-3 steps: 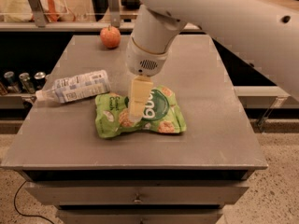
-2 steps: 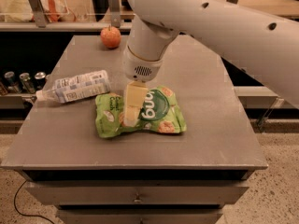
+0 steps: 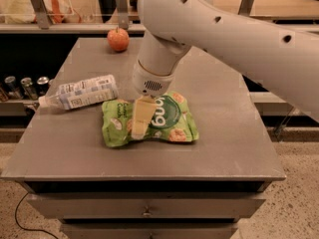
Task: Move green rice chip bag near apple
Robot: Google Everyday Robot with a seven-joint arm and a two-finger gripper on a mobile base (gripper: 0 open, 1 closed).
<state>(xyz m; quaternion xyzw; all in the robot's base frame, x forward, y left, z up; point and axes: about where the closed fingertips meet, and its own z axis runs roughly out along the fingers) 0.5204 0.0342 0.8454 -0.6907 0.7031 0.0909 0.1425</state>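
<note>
The green rice chip bag [image 3: 167, 118] lies flat in the middle of the grey table [image 3: 224, 133], with its dark green round logo facing up. My gripper [image 3: 141, 119] comes down from the white arm onto the left-middle part of the bag and touches it. The gripper's cream tip covers part of the bag's front. The apple [image 3: 118, 39] is small and red-orange and stands at the table's far edge, left of centre. It is well apart from the bag and the gripper.
A clear plastic bottle with a white label [image 3: 82, 93] lies on its side just left of the bag, its cap pointing to the table's left edge. Several cans [image 3: 22, 86] stand on a low shelf to the left. A counter with clutter runs behind the table.
The gripper has moved down and a little to the left onto the bag. The bag, the bottle and the apple have not moved.
</note>
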